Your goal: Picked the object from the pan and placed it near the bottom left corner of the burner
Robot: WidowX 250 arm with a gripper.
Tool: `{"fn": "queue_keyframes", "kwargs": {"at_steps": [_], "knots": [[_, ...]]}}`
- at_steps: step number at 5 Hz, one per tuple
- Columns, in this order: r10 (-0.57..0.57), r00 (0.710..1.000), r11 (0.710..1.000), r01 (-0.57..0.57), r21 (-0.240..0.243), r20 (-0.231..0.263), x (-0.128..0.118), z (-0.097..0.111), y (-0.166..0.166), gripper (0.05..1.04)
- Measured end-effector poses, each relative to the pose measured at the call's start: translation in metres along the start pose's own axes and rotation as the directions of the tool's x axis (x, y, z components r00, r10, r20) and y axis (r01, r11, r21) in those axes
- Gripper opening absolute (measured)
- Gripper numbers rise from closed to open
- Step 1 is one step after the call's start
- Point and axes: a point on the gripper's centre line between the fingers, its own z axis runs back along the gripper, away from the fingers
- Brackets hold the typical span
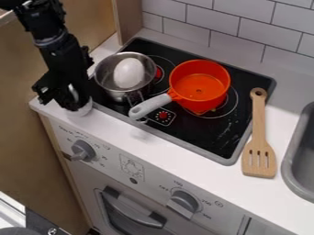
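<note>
At the front left corner of the white counter (162, 144): one black two-finger gripper (71, 97), hanging down; whether open or shut, cannot be told. Directly under and partly behind it, one small pale object with a metallic glint (80, 108), low by the counter, just beside the front left corner of the black cooktop with grey rim (228, 137). Its upper part is hidden by the gripper; shape and any contact with the gripper, unclear.

Edges and room: counter's front and left edges, both near the pale object; tan wooden panel (30, 151), to the left. A narrow strip of counter runs along the cooktop's front edge, from the object toward the right.

Just beside the gripper, on the cooktop's left part: one round silver metal pot (106, 86), a white egg-shaped piece (129, 72) within; pot handle toward the front, partly hidden behind the next item's handle. Right of the pot: one round orange pan (208, 98), its pale grey handle pointing to the front left, tip near the cooktop's front edge. Under the pan, a small orange and yellow patch, hard to make out.

Between cooktop and sink: one slotted wooden spatula (259, 158), blade toward the counter's front edge. Far right: one grey sink (300, 174), cut off by the view.
</note>
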Motion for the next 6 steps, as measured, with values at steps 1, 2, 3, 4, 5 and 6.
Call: {"fn": "queue_keyframes", "kwargs": {"at_steps": [1,2,3,4,5,6], "knots": [[0.016,1.0,0.999,-0.015,-0.033,0.005,0.002,0.005,0.0,0.862],[0.03,1.0,0.997,-0.03,-0.069,-0.004,0.007,0.013,0.004,1.006],[0.033,0.999,0.995,-0.034,-0.097,-0.015,0.015,0.041,0.013,1.001],[0.047,0.999,0.991,-0.048,-0.124,-0.006,0.023,0.062,0.02,1.001],[0.082,0.997,0.991,-0.081,-0.106,0.011,0.036,0.081,0.034,1.0],[0.097,0.995,0.992,-0.097,-0.086,0.001,0.05,0.088,0.046,1.001]]}}
